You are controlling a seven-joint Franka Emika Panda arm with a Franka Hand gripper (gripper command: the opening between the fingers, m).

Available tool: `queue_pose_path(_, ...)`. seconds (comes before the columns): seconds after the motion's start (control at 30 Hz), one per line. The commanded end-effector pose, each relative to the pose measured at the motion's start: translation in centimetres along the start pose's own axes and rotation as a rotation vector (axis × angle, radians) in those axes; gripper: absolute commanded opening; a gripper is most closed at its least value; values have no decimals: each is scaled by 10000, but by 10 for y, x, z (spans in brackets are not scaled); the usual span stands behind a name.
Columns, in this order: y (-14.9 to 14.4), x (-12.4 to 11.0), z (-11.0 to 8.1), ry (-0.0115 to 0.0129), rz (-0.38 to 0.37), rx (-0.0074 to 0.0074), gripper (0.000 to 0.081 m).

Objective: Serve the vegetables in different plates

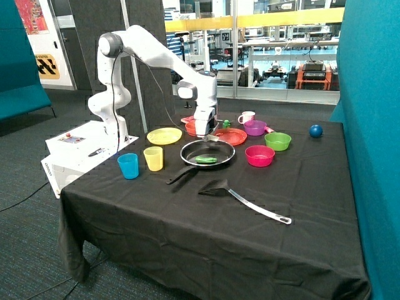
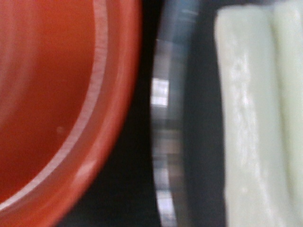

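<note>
A black frying pan (image 1: 207, 152) sits mid-table with the green pod (image 1: 205, 160) lying inside it. My gripper (image 1: 209, 135) is lowered to the pan's far rim, between the yellow plate (image 1: 164, 135) and the red-orange plate (image 1: 230, 136). In the wrist view the white oblong chunk (image 2: 251, 123) fills one side, very close to the camera, just inside the pan's metal rim (image 2: 163, 123). The red-orange plate (image 2: 57, 94) lies just beyond that rim. Both plates look bare where visible.
Pink (image 1: 259, 155), green (image 1: 277, 141) and purple (image 1: 255, 127) bowls stand beyond the red-orange plate, with a white mug (image 1: 247, 117) and a blue ball (image 1: 315, 130). Blue (image 1: 128, 165) and yellow (image 1: 153, 158) cups stand near the yellow plate. A spatula (image 1: 250, 200) lies in front.
</note>
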State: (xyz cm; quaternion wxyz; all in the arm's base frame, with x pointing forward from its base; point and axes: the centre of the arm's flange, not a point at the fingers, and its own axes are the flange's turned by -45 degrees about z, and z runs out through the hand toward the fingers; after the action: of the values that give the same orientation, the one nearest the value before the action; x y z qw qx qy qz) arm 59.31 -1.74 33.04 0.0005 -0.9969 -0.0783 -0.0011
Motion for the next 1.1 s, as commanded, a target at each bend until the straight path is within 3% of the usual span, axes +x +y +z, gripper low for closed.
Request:
queue_pose_path(0.0,-41,10,-16,-24,-911,-7,0)
queue_pose_path(0.33,-91,27,-4,-24,-1472,-6,0)
queue_pose_path(0.8,-122,57,18,-24,-964,-7,0)
queue_pose_path(0.83,-123,58,17,-24,-970,-7,30)
queue_pose_path(1.0,-131,60,10,-24,-1242,-6,446)
queue_pose_path(1.07,-135,60,9,-24,-1325,-6,543)
